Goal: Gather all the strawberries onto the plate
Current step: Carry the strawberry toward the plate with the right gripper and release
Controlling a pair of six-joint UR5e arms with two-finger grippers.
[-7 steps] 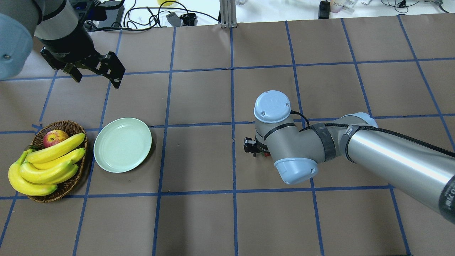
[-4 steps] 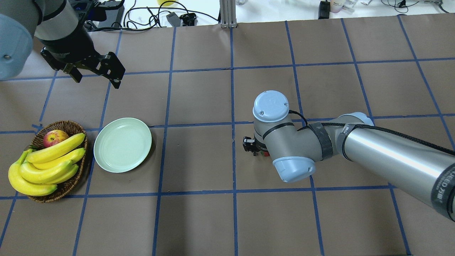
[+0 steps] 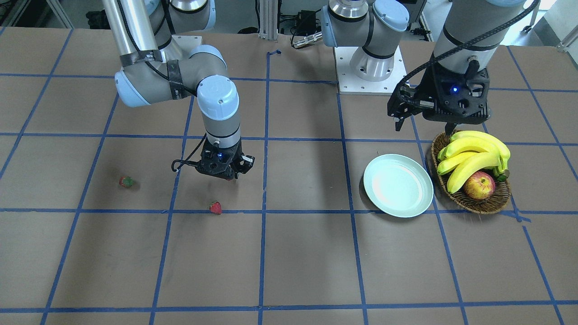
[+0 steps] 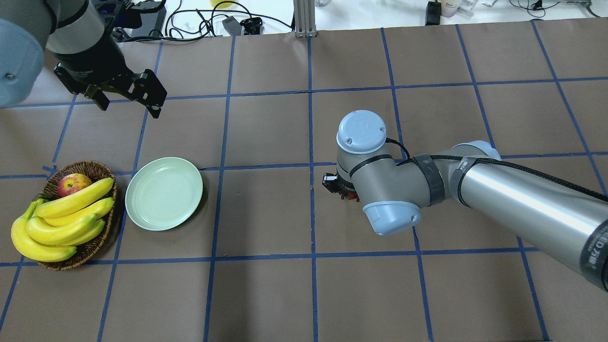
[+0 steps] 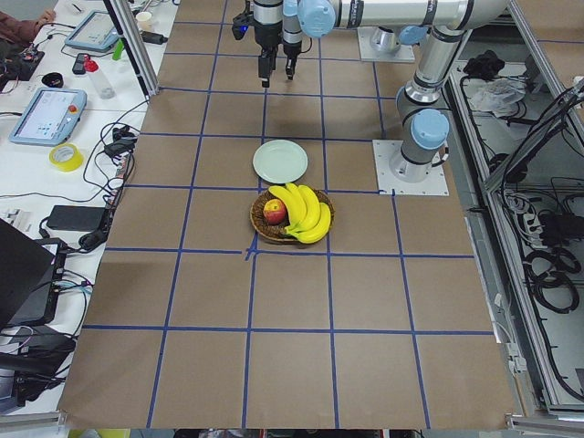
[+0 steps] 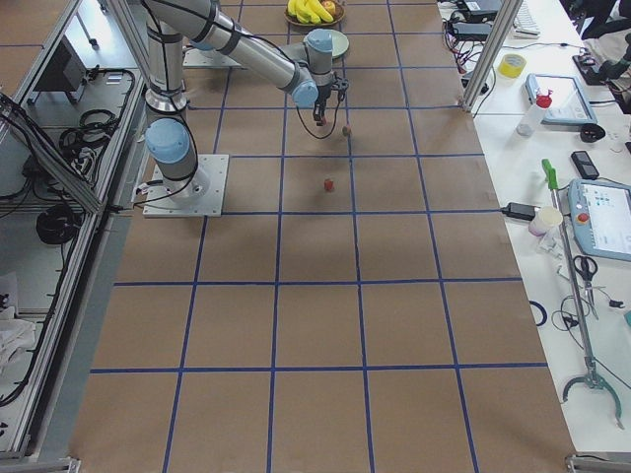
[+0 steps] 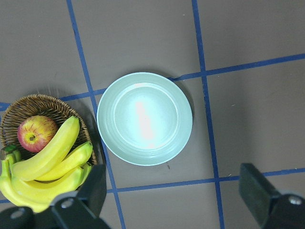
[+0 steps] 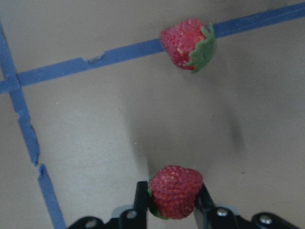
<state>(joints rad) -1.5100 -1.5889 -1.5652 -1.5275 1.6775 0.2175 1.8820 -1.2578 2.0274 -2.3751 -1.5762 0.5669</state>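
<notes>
As the right jaws are closed narrowly on one strawberry, which appears not yet lifted off the bench, the step in hand is judged the grasp of the first berry. In the front-facing view the plate, no berry on it yet, lies well apart at 3 o'clock of the held berry; the next move calls for a lift, a level transfer and a low release inside its rim. The second strawberry rests near at 7 o'clock, the third strawberry farther at 9 o'clock. The left jaws stand wide and hold nothing, at about 1 o'clock of the plate
</notes>
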